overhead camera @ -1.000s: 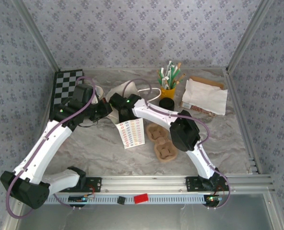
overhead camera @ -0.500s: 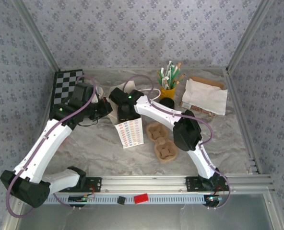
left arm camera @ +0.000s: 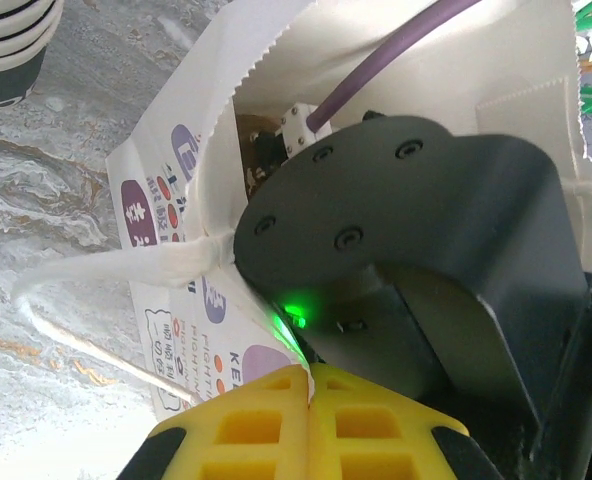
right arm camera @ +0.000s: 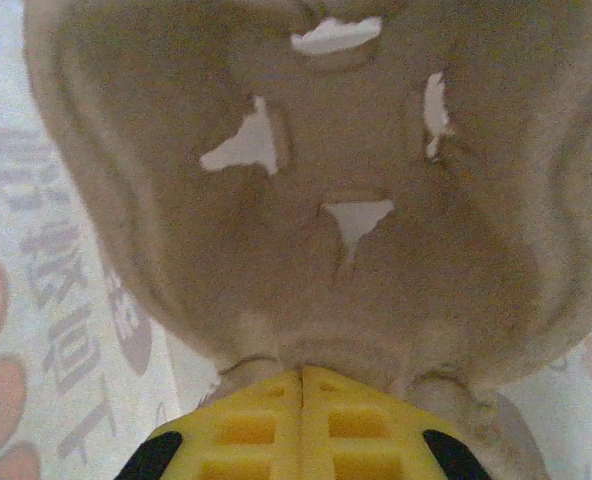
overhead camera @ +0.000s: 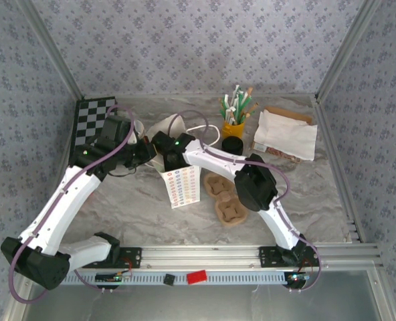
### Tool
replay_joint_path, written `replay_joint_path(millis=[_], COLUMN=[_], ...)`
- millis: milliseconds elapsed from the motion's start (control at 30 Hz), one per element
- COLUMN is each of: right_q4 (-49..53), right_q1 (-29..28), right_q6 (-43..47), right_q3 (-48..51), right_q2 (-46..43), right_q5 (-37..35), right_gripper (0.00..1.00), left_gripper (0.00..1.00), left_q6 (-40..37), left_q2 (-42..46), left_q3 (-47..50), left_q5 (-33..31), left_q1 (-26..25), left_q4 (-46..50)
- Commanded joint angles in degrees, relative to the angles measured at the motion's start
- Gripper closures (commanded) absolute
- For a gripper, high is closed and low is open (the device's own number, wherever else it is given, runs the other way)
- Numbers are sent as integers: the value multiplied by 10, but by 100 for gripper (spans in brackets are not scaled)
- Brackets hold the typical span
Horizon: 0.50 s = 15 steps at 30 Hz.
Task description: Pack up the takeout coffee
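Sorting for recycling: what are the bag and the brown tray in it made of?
Bag: thin white paper, matte, judging by its serrated rim, creases and print. Tray: probably moulded paper pulp; rough, fibrous, matte brown, with ragged-edged holes.

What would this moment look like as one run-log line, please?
left gripper: shut on paper bag rim | right gripper: shut, pressing on pulp carrier in bag | takeout coffee: on table
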State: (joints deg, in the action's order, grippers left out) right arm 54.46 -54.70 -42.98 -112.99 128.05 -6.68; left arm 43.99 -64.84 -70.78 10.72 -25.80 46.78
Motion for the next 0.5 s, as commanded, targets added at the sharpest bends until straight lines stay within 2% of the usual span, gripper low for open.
replay_joint_path(millis=[0,267,467], right_q4=[15,8,33], right_q1=[-10,17,13], right_q6=[-17,-10,-2], right_q3=[13,1,-43], right_q2=[-23,-58,-68], right_q5=[34,6,-11], right_gripper=[95,95,92], left_gripper=[100,100,100], left_q6=[-12,-11,-19], left_q2=[-2,-1,-4], left_q3=[-20,-20,-24], left_q5=[4,4,-11], left_q1=[2,3,3], left_q4=[8,7,18])
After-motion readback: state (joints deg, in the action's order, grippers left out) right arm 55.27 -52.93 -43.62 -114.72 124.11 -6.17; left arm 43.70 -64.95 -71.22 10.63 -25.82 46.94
